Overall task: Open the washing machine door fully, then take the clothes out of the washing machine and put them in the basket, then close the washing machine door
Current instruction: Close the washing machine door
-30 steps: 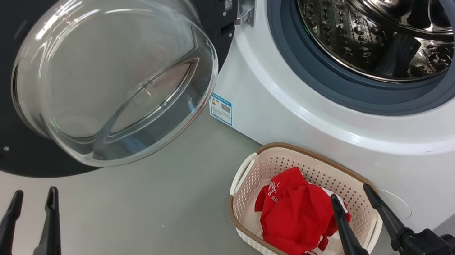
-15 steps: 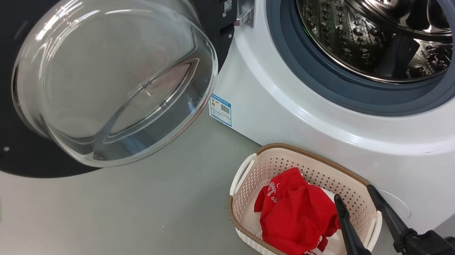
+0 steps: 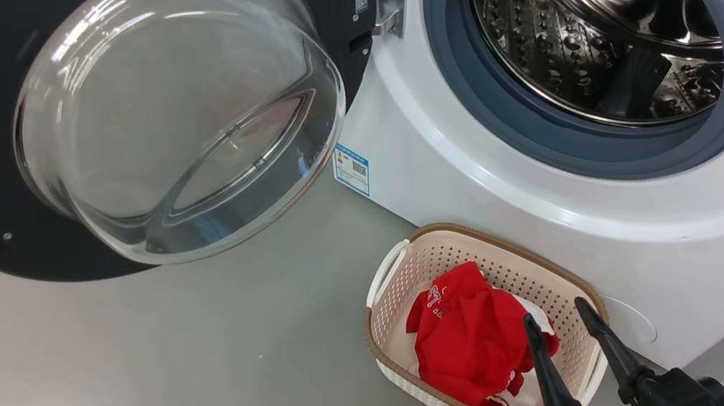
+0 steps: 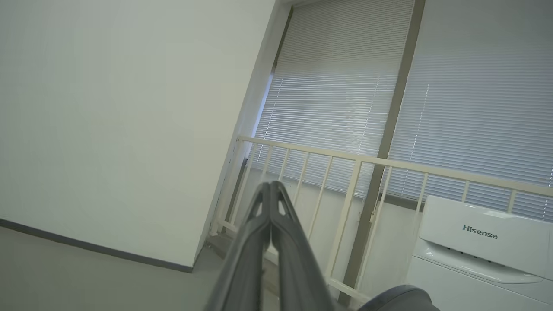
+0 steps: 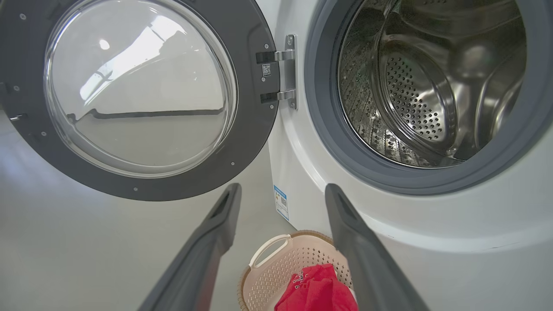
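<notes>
Washing machine door (image 3: 152, 104) stands wide open on washing machine (image 3: 516, 191), red clothes (image 3: 467, 339) lie in basket (image 3: 511, 270) on floor in front; R gripper (image 3: 553, 310) near basket w/ jaws wide, L gripper (image 4: 271, 183) jaws pressed together, holding nothing.

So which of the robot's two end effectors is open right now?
The right end effector: its two dark fingers stand well apart, by the basket. The left end effector has its fingers pressed together.
</notes>
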Tool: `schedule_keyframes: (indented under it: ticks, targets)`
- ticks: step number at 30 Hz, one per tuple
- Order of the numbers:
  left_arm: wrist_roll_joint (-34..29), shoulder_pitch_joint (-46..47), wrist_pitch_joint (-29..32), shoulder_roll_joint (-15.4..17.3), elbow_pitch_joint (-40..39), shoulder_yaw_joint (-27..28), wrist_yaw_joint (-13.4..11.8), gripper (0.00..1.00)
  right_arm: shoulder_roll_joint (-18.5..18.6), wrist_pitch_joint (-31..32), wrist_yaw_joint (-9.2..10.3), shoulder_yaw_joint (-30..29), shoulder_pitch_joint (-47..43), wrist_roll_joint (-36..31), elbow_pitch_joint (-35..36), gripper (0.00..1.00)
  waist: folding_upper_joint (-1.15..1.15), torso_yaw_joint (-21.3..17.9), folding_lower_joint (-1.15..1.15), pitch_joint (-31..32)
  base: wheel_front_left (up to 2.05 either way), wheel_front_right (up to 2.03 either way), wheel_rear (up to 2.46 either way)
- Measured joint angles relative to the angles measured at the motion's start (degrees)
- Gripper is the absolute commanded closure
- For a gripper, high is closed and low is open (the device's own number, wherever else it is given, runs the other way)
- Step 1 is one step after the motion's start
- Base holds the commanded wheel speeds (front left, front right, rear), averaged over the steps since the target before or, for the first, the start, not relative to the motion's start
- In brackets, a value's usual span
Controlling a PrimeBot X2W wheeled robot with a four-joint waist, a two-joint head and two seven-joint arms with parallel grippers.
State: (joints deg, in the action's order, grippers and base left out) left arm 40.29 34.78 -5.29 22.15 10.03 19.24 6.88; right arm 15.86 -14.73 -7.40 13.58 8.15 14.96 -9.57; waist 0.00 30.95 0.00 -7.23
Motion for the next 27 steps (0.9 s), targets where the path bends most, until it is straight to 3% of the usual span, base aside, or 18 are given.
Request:
schedule_keyframes:
  ticks: [6,7,13,18,27]
  targets:
    - [5.86,9.15,12.81,6.22,19.68,-1.3,0.02,1.0,-0.16,0.0,0.0,0.4,0.02,0.0,-0.12,0.0,0.0,-0.07,0.0,-0.01,0.0,0.0,0.0]
    - [8.92,11.42,17.56,6.9,24.92,-1.18,0.02,1.0,-0.32,0.0,0.0,0.45,0.02,0.0,-0.1,0.0,0.0,-0.09,0.0,-0.02,0.0,0.0,0.0]
    - [16.08,16.34,32.93,8.54,36.56,-1.35,0.02,1.0,-0.16,0.0,0.0,0.43,0.01,-0.01,0.09,0.0,0.0,-0.4,0.0,-0.75,0.0,0.0,0.0]
    - [18.94,17.35,41.33,9.37,41.45,-1.55,0.02,1.0,0.27,0.0,0.0,0.64,0.04,-0.01,0.16,0.0,0.0,-1.07,-0.01,-1.6,0.0,0.0,0.0]
    - [22.97,16.78,52.61,9.85,41.11,-3.1,0.02,1.0,0.74,0.0,0.0,0.68,0.12,-0.01,0.2,0.0,0.0,-2.49,0.0,-2.99,0.0,0.0,0.0]
